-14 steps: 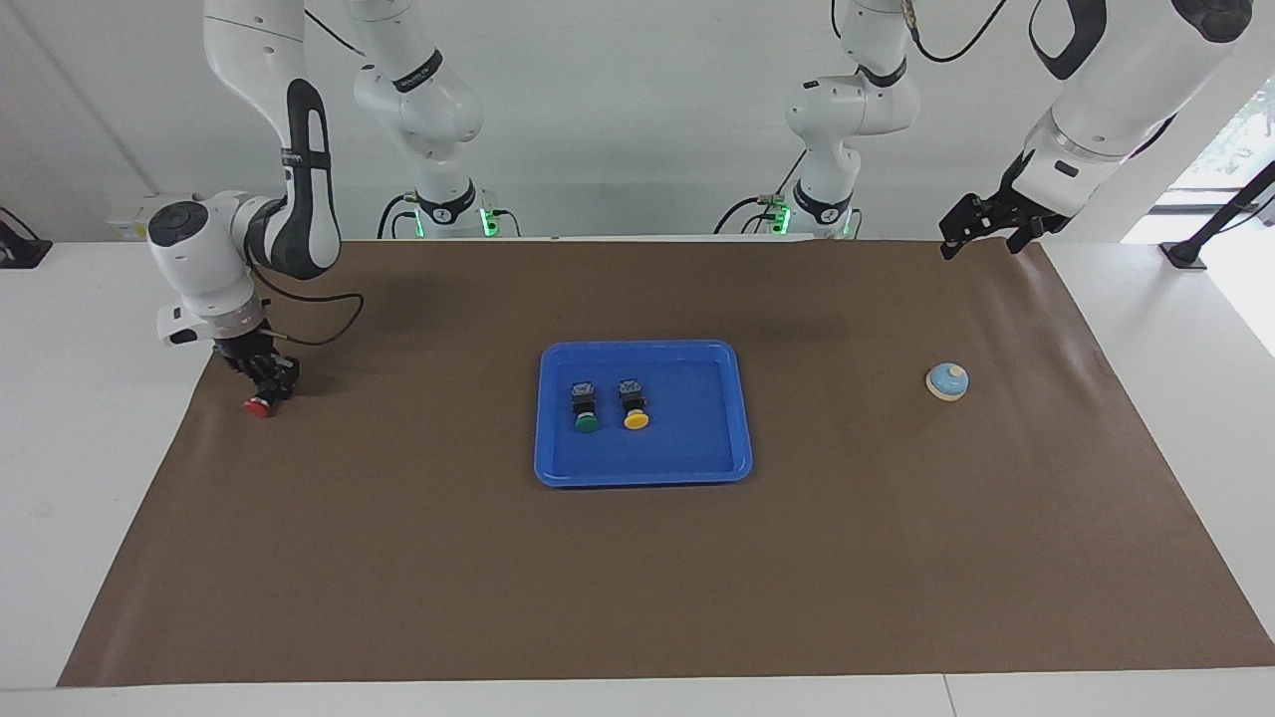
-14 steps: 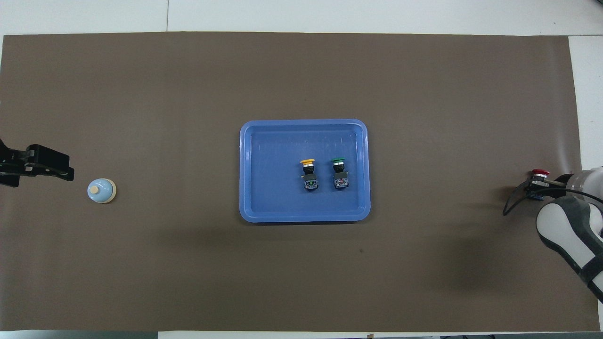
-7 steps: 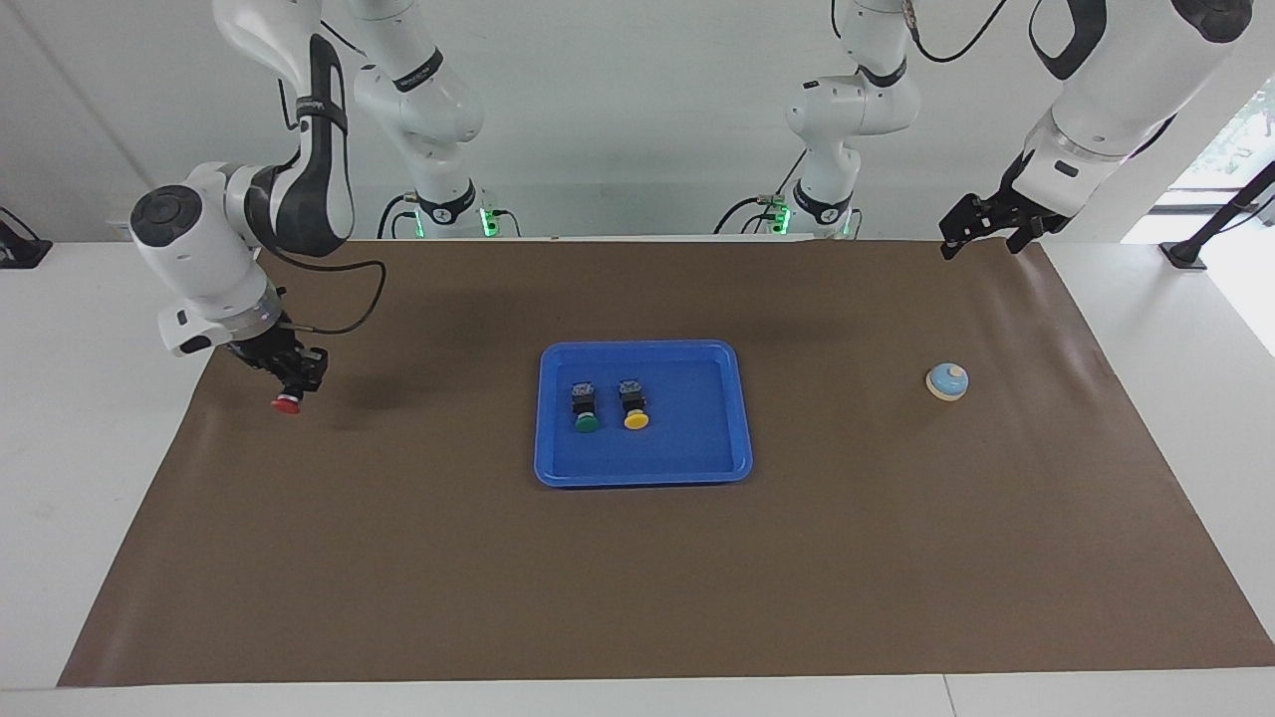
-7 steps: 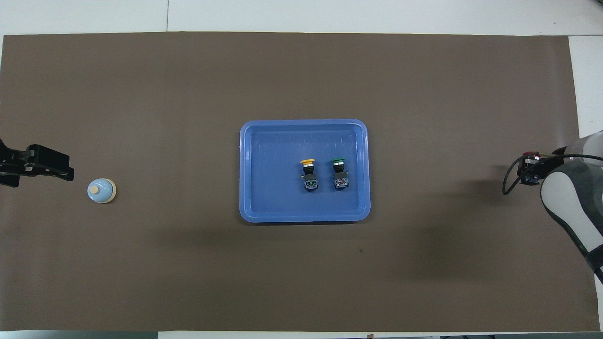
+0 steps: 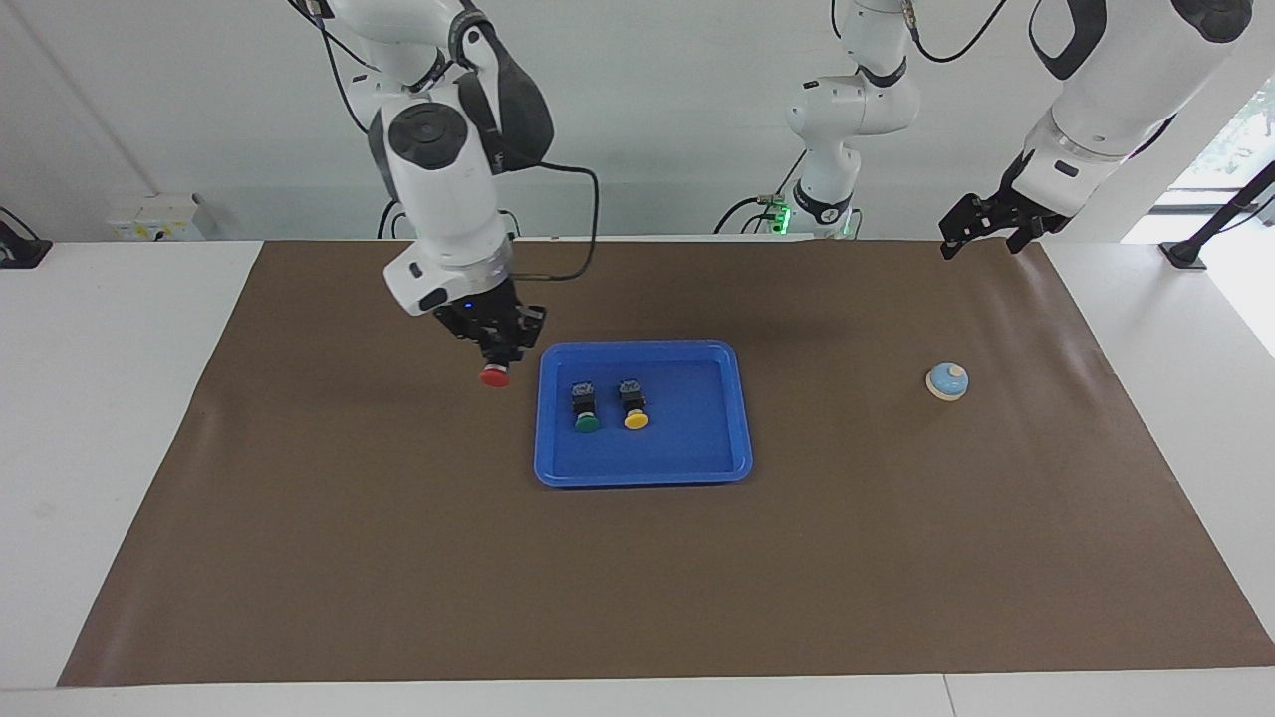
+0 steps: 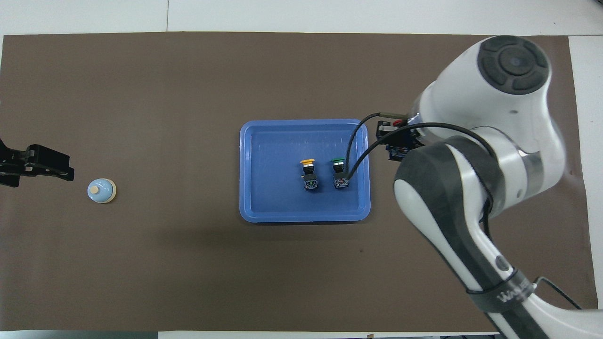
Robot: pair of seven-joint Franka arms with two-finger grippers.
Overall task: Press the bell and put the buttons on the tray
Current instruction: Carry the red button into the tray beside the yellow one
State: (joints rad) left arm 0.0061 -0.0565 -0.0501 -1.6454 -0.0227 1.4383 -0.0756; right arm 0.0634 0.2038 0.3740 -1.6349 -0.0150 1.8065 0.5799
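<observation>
My right gripper (image 5: 498, 351) is shut on the red button (image 5: 495, 376) and holds it sideways in the air, over the mat just beside the tray's edge toward the right arm's end. In the overhead view the right gripper (image 6: 394, 137) is mostly covered by its own arm. The blue tray (image 5: 687, 443) (image 6: 273, 188) holds the green button (image 5: 586, 409) (image 6: 338, 173) and the yellow button (image 5: 635, 405) (image 6: 308, 174) side by side. The bell (image 5: 947, 380) (image 6: 101, 191) stands on the mat toward the left arm's end. My left gripper (image 5: 980, 239) (image 6: 56, 168) waits raised, near the bell.
A brown mat (image 5: 398, 558) covers most of the white table (image 5: 100, 398). The right arm's large white link (image 6: 494, 122) hangs over the mat beside the tray.
My right gripper has lifted the red button off the mat at the right arm's end and carried it across to the tray's edge. The left arm has not moved.
</observation>
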